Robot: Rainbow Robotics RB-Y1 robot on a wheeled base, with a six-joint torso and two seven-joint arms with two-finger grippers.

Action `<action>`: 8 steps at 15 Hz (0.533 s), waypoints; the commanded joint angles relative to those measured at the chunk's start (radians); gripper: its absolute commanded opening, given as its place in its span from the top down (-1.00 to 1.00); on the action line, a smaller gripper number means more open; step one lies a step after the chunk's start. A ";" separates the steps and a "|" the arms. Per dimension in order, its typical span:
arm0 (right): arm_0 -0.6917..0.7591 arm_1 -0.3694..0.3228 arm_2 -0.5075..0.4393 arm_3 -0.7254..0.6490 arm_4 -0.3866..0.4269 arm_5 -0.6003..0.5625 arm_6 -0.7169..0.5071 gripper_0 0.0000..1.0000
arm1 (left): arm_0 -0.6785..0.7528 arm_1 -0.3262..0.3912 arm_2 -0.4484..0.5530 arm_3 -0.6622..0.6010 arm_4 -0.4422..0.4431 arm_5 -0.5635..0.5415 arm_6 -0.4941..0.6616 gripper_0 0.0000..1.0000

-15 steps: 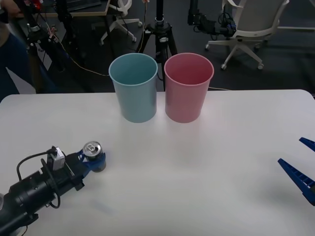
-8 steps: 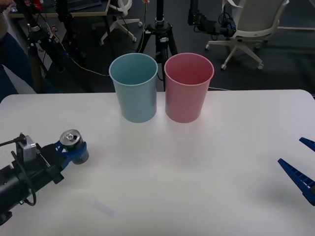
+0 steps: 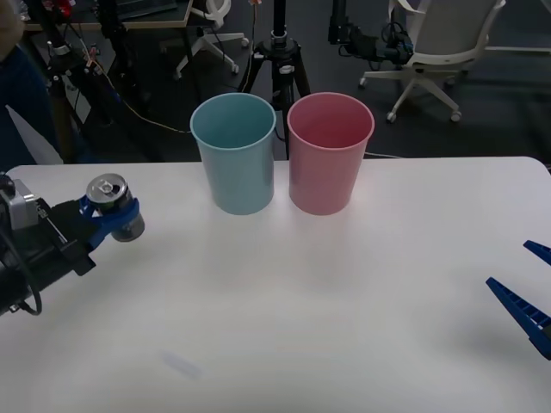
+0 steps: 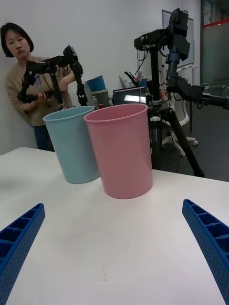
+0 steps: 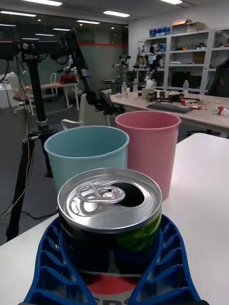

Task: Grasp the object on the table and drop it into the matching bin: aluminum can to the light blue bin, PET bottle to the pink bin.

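The left gripper [image 3: 110,219] clamps the can [image 3: 113,206] upright between its blue fingers, above the table [image 3: 344,284]; ahead of it stand the blue bin [image 3: 234,155] and, just beyond, the pink bin [image 3: 328,153]. The right gripper [image 3: 532,297] waits at the table's right side, fingers spread.

Floor behind the work area: dark grey [image 3: 482,103]. A black tripod [image 3: 279,60] stands on it, centre rear. A white swivel office chair [image 3: 435,47] on castors is at rear right; a second white chair base [image 3: 211,30] is at rear left. A wooden desk edge [image 3: 159,21] runs along the upper left, with black stands and cables [image 3: 86,77] beneath it.

Left wrist view: ceiling panel lights [image 5: 117,13] lit, white shelving [image 5: 188,52] with boxes on the far wall, a long bench [image 5: 191,107] cluttered with equipment.

Right wrist view: plain white wall [image 4: 95,33].
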 commanded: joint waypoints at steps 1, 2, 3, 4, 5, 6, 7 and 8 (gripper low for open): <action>0.000 0.000 0.000 0.000 0.000 0.000 0.000 -1.00 | -0.029 0.114 -0.008 -0.047 0.059 0.067 0.034 1.00; 0.000 0.000 0.000 0.000 0.000 0.000 0.000 -1.00 | -0.060 0.162 -0.023 -0.047 0.091 0.083 0.045 1.00; 0.000 0.000 0.000 0.000 0.000 0.000 0.000 -1.00 | -0.100 0.216 -0.046 -0.047 0.108 0.099 0.057 1.00; 0.000 0.000 0.000 0.000 0.000 0.000 0.000 -1.00 | -0.147 0.260 -0.077 -0.046 0.128 0.124 0.071 1.00; 0.000 0.000 0.000 0.000 0.000 0.000 0.000 -1.00 | -0.201 0.305 -0.121 -0.044 0.154 0.152 0.122 1.00; 0.000 0.000 0.000 0.000 0.000 0.000 0.000 -1.00 | -0.256 0.332 -0.166 -0.037 0.177 0.175 0.155 1.00; 0.000 0.000 0.000 0.000 0.000 0.000 0.000 -1.00 | -0.302 0.340 -0.194 -0.020 0.180 0.184 0.177 1.00; 0.000 0.000 0.000 0.000 0.000 0.000 0.000 -1.00 | -0.364 0.340 -0.224 0.016 0.180 0.182 0.185 1.00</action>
